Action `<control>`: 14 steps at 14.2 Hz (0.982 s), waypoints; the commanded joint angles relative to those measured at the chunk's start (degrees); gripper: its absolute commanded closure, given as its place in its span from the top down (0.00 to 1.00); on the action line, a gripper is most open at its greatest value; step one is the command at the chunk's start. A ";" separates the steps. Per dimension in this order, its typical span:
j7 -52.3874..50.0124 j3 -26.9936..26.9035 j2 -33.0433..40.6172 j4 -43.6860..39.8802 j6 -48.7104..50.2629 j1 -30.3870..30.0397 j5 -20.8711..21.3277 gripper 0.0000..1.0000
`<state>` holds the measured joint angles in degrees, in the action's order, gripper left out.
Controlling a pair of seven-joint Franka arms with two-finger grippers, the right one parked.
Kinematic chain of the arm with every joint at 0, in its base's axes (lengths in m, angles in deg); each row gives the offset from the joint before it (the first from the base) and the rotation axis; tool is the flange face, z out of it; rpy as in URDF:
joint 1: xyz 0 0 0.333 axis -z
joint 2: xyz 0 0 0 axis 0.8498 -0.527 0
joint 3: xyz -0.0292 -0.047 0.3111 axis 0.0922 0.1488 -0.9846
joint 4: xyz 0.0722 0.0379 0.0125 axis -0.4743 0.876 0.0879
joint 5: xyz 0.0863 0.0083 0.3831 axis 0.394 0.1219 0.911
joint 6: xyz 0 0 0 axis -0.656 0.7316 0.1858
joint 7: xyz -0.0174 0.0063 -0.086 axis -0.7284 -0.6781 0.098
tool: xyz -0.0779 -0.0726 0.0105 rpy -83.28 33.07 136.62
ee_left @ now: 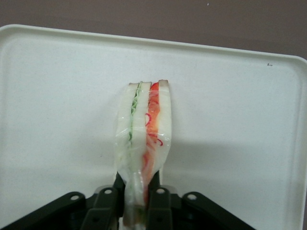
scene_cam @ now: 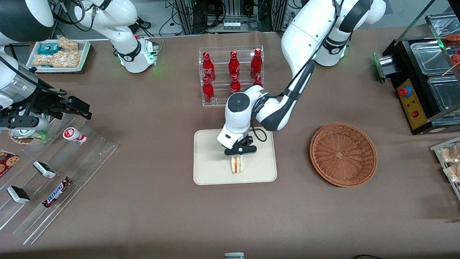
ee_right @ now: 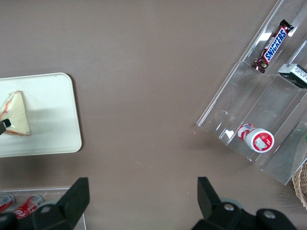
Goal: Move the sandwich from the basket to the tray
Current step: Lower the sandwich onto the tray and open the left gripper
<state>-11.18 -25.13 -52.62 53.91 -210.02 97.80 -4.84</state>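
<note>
Holding the sandwich [scene_cam: 237, 164] over the tray [scene_cam: 208, 169], the gripper [scene_cam: 240, 154] pinches the wedge's upper end, its lower edge at or just above the tray; the basket [scene_cam: 343, 154] sits empty, so next comes a gentle release

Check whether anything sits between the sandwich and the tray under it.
Nothing visible does. The gripper is shut on the sandwich directly over bare tray; whether it touches the tray yet cannot be told.
</note>
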 commanded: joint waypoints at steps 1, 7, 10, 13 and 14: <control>-1.53 -0.79 -0.18 -1.60 -0.19 0.48 0.65 1.00; -0.58 -1.41 11.40 -0.81 13.58 -2.15 1.27 1.00; 2.92 -1.23 17.03 -0.81 21.68 -6.45 0.39 1.00; 6.53 -1.23 20.73 0.59 26.16 -11.10 -0.40 1.00; 8.81 -1.23 22.13 1.46 27.92 -13.21 -0.49 1.00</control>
<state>-5.41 -26.86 -33.45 52.35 -184.27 87.72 -4.78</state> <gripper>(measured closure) 0.000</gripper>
